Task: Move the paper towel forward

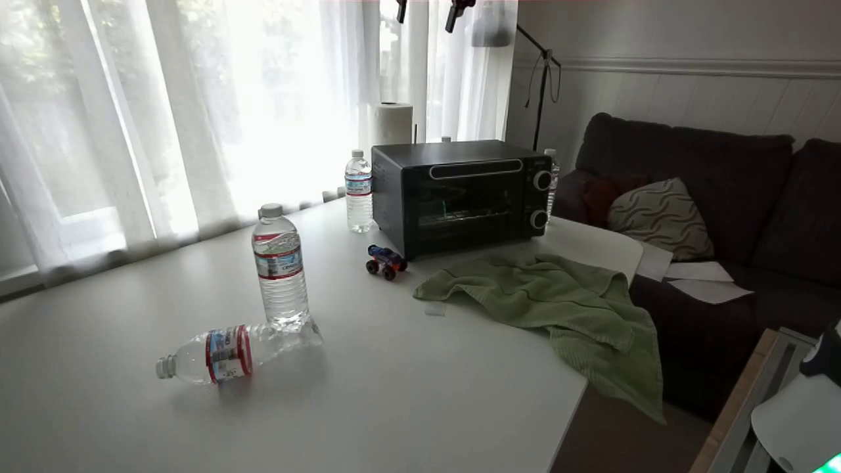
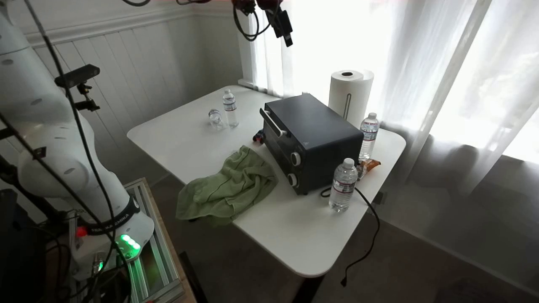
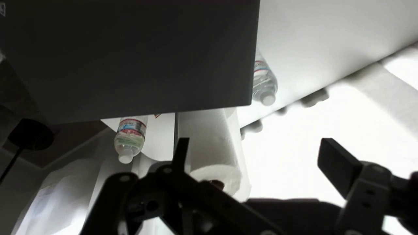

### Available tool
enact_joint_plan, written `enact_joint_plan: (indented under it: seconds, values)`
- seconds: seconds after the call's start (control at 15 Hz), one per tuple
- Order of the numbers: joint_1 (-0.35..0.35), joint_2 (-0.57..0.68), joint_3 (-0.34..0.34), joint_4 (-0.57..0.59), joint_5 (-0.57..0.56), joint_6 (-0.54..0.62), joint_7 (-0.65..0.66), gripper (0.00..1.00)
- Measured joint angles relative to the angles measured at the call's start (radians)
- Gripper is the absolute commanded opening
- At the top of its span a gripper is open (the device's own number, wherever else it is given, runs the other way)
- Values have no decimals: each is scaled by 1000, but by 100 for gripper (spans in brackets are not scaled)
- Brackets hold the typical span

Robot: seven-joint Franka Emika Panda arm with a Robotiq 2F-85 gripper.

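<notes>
The paper towel is a white upright roll. In an exterior view the paper towel (image 1: 392, 125) shows only its upper part behind the black toaster oven (image 1: 453, 151). Another exterior view shows most of the paper towel (image 2: 346, 99) standing on the table beside the oven's back, next to a thin metal holder arm (image 2: 347, 105). My gripper (image 1: 426, 25) is high above the table at the top edge of an exterior view. In the wrist view my gripper (image 3: 254, 143) is open and empty, its fingers wide apart. The paper towel (image 3: 209, 140) shows beyond the left finger, which partly covers its end.
Water bottles stand at both oven sides (image 2: 368, 136) (image 2: 343, 185). A bottle stands (image 1: 279, 269) by a lying bottle (image 1: 227, 355). A toy truck (image 1: 386, 263) and green towel (image 1: 545, 289) lie in front. A wrapper (image 2: 368, 166) and cord (image 2: 372, 244) are near the oven.
</notes>
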Motion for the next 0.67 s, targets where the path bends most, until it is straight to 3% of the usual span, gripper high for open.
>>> enact_joint_plan:
  seconds: [0.47,0.67]
  values:
    - [18,342,-131,373,-14,23,25,100]
    - [23,426,-149,468,-12,23,34,100]
